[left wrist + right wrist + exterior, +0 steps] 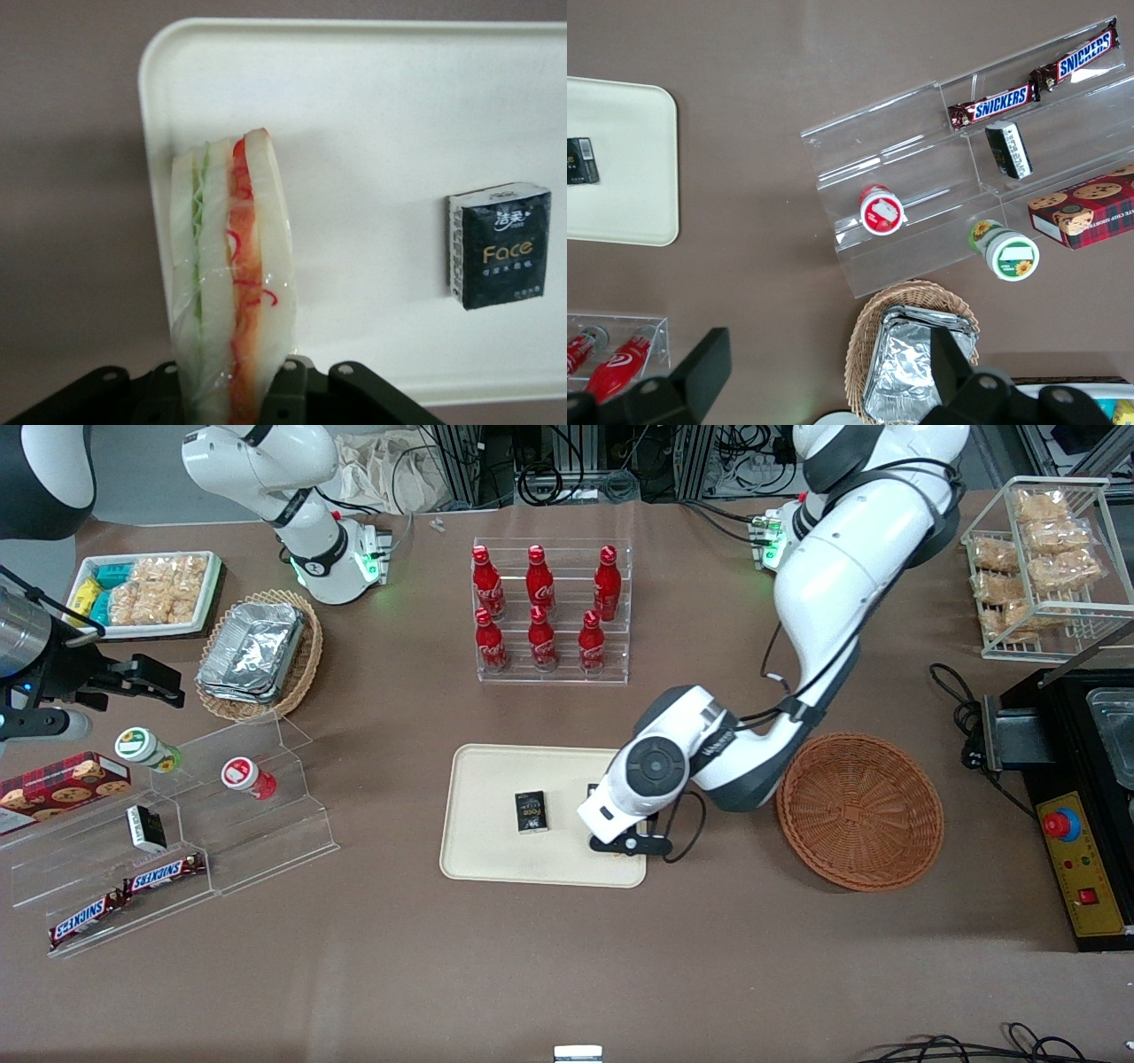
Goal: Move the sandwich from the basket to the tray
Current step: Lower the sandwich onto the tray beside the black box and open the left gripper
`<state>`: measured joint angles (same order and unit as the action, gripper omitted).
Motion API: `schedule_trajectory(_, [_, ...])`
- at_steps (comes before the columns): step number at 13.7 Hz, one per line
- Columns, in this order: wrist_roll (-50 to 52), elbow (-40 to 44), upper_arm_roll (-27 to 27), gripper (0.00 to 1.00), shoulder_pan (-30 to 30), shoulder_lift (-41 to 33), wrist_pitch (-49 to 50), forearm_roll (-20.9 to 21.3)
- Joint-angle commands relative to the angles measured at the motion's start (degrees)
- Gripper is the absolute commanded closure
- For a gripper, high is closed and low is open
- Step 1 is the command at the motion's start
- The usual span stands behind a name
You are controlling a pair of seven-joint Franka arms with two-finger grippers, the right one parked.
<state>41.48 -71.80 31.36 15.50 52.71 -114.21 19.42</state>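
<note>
Our gripper (pixel 235 390) clamps the plastic-wrapped sandwich (pixel 232 283) upright just above the tray (pixel 372 97) near its edge, tissue pack (pixel 498 245) well aside, so we judge releasing could topple the wedge over the low rim.

Gripper (pixel 631 841) low over tray (pixel 483 850), near black pack (pixel 531 812); basket (pixel 859 811) beside tray.
</note>
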Motion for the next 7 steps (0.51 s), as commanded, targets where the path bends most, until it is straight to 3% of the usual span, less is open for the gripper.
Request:
schedule_trajectory(1, [1.23,1.23,-3.14,0.81,3.13,0.47,-1.01,1.41])
schedule_trajectory(4, [1.14,1.23,-3.15,0.0,3.04,0.47,-1.1,1.41])
schedule_trajectory(7, [1.32,1.66,-3.15,0.0,1.64,-0.67,-0.49,1.06])
